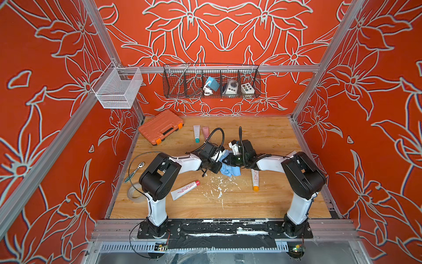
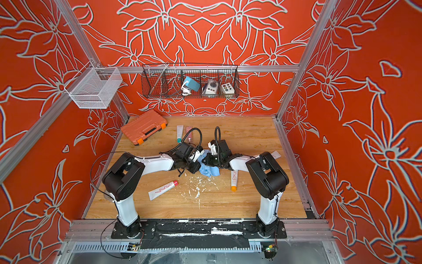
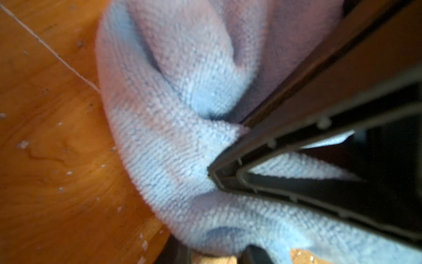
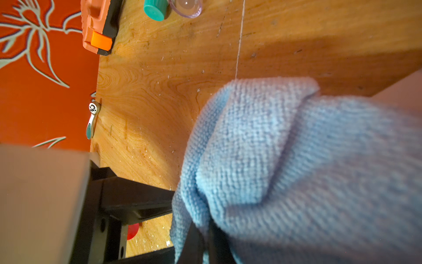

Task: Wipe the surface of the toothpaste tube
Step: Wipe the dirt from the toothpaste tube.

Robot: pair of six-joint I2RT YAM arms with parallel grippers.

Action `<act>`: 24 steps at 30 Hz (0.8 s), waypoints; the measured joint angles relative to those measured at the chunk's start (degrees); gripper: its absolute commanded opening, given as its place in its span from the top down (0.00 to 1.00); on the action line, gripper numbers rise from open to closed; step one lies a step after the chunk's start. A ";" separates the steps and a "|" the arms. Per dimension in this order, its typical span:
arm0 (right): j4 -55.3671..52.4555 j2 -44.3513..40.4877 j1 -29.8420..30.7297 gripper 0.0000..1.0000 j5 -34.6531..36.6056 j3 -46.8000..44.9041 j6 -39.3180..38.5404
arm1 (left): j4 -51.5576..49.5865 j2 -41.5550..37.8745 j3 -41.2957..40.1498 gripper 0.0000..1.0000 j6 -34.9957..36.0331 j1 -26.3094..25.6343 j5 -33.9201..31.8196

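Observation:
Both arms meet over the middle of the wooden table, around a crumpled blue cloth (image 1: 230, 171) (image 2: 209, 171). My right gripper (image 4: 205, 243) (image 1: 228, 160) is shut, pinching a fold of the cloth (image 4: 296, 160). My left gripper (image 3: 215, 257) (image 1: 217, 168) is closed on another part of the cloth. The two grippers are almost touching.
A red-capped tube (image 1: 185, 189) and an orange-capped tube (image 1: 255, 180) lie near the arms, a teal-capped (image 1: 196, 133) and a pink tube (image 1: 205, 132) further back. An orange tool case (image 1: 161, 126), a ratchet (image 1: 137, 170) and a tape roll (image 1: 134, 193) sit left. White flecks (image 1: 217, 186) dot the wood.

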 measured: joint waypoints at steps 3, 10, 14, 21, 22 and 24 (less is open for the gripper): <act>-1.97 0.28 -0.04 1.00 0.11 1.09 -1.09 | 0.11 -0.02 -0.07 0.85 -0.02 0.00 0.04; -2.91 0.90 -1.51 1.00 -0.22 1.73 -2.38 | 0.26 -0.02 -0.07 0.85 -0.02 0.02 0.17; -2.89 1.79 -3.10 1.00 -1.66 2.23 -2.58 | 0.61 -0.02 -0.20 0.85 0.00 0.04 0.37; -4.31 3.28 -7.15 1.00 -2.29 3.98 -3.93 | 1.64 -0.02 -0.63 0.85 0.00 0.07 0.52; -4.61 3.52 -7.67 1.00 -2.29 4.28 -4.11 | 1.70 -0.02 -0.68 0.86 0.00 0.07 0.55; -5.44 4.04 -8.55 1.00 -2.29 5.11 -4.76 | 1.75 -0.02 -0.70 0.86 0.00 0.07 0.57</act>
